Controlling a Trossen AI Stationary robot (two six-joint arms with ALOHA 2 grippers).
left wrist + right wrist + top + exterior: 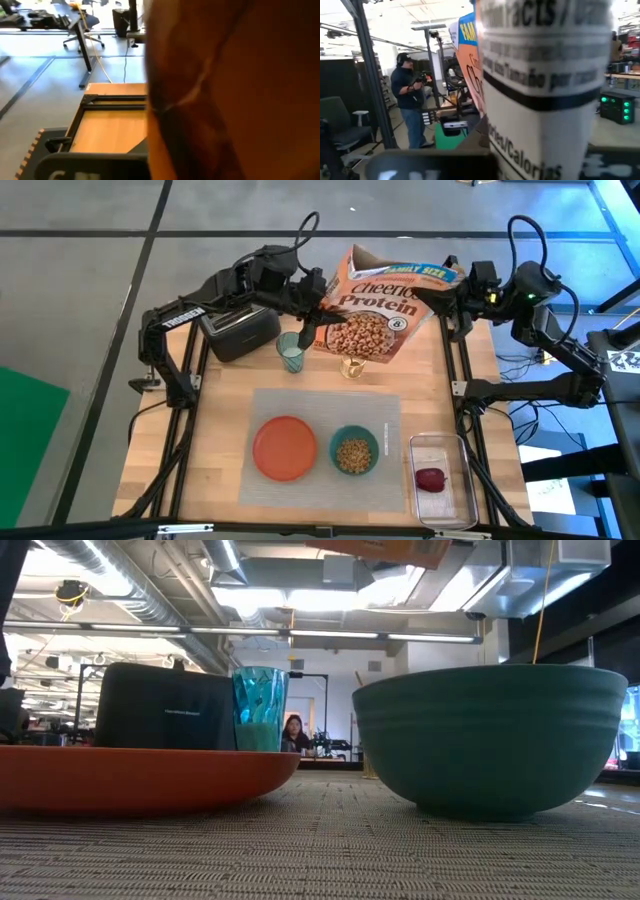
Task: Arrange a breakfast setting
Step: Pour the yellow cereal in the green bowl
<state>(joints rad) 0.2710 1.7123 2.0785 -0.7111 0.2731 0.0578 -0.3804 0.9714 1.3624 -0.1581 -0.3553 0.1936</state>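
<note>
Currently, a cereal box (pixel 378 305) is held aloft over the table's far side, long axis across it | left gripper (pixel 312 308) and right gripper (pixel 452 302) pinch its opposite ends | teal bowl (pixel 354 450) sits just right of the orange plate (pixel 284 447) on the grey placemat (pixel 320 405) | green-tinted glass (pixel 291 354) stands upright beyond the mat.

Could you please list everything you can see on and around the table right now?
Placemat: one, grey, table centre.
Plate: one, orange, on placemat.
Bowl: one, teal, cereal inside, beside plate.
Glass: one, green-tinted, behind placemat.
Toaster: one, black, back left.
Cereal box: one, orange, held above table.
Tub: one, clear, right of placemat.
Fruit: one, red, in tub.
People: at least two, background.
Left gripper: at box.
Right gripper: at box.
</note>
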